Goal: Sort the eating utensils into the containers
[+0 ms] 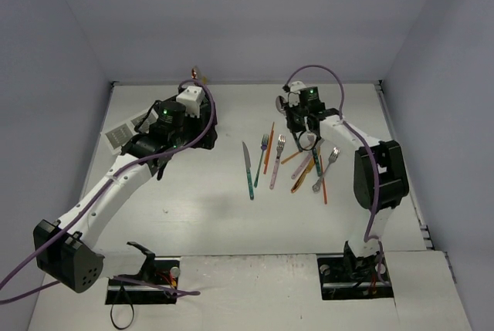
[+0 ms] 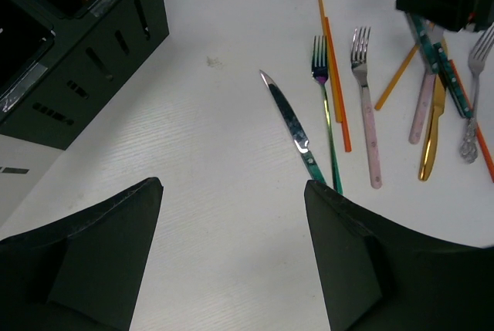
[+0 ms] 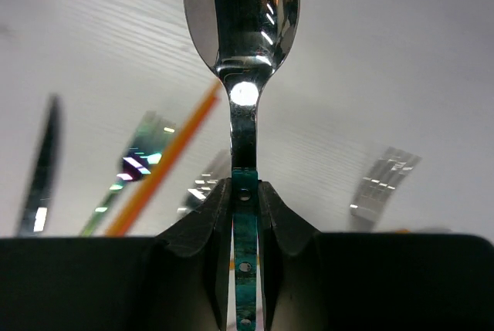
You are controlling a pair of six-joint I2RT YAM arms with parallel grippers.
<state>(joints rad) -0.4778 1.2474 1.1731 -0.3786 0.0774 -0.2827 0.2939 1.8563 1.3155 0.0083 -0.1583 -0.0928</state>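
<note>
My right gripper (image 1: 302,124) (image 3: 245,188) is shut on the teal handle of a silver spoon (image 3: 241,7) and holds it above the utensil pile; its bowl sticks out past the fingertips. On the table lie a teal-handled knife (image 2: 289,126) (image 1: 248,169), a green-handled fork (image 2: 324,99), a pink-handled fork (image 2: 367,107), orange sticks (image 2: 333,69), a gold knife (image 2: 432,138) and a silver fork (image 2: 471,107). My left gripper (image 2: 233,186) (image 1: 199,115) is open and empty, raised near the black caddy (image 2: 93,45), left of the knife.
The white caddy (image 1: 122,135) lies at the far left, behind the left arm. The black caddy holds a pink-handled piece and is mostly hidden by the left arm in the top view. Grey walls close the table at the back and both sides.
</note>
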